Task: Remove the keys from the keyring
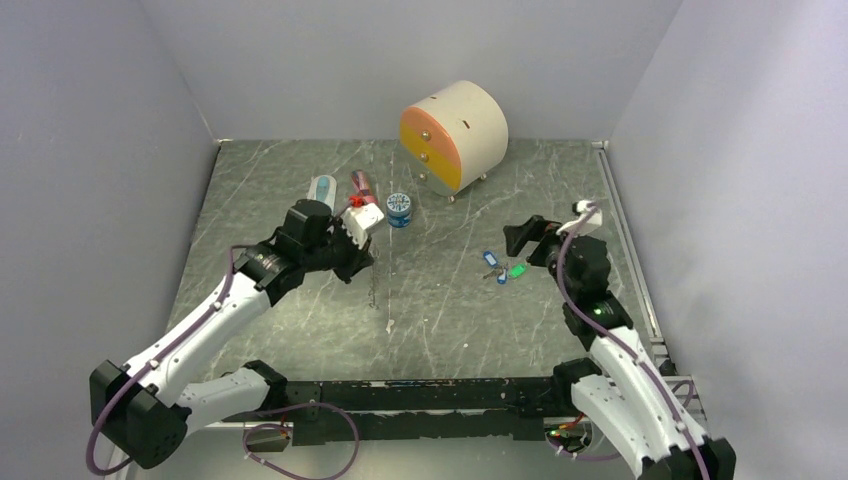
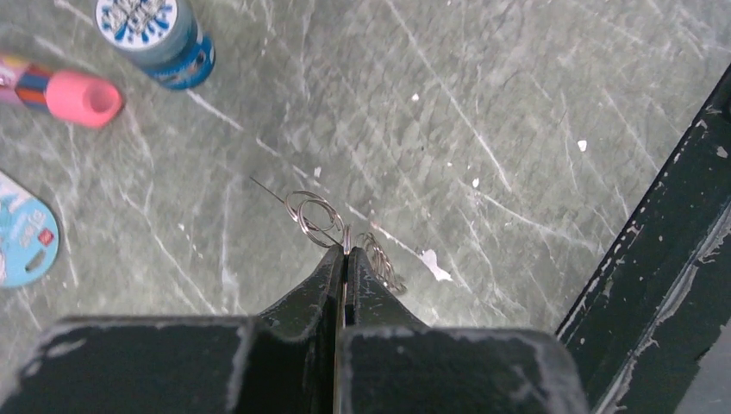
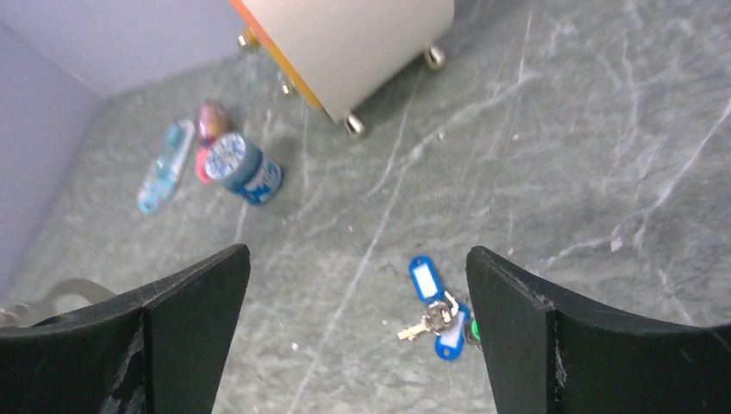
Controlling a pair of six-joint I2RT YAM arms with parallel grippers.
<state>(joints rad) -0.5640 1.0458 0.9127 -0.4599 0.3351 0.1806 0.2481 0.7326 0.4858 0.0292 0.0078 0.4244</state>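
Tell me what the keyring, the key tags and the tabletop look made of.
The keyring, pinched in the left pincer: thin coiled wire, silvery glint, likely steel. The key tags: smooth blue plastic by the look, with white label windows; the key beside them looks brassy. The tabletop: grey-green, white-veined, stone-like, perhaps only a printed surface.

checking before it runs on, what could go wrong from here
The left gripper pinches the thin silvery wire keyring only at its fingertips, so it could slip out. The small blue- and green-tagged keys lie bunched flat by the open right gripper; a grasp may scatter them.
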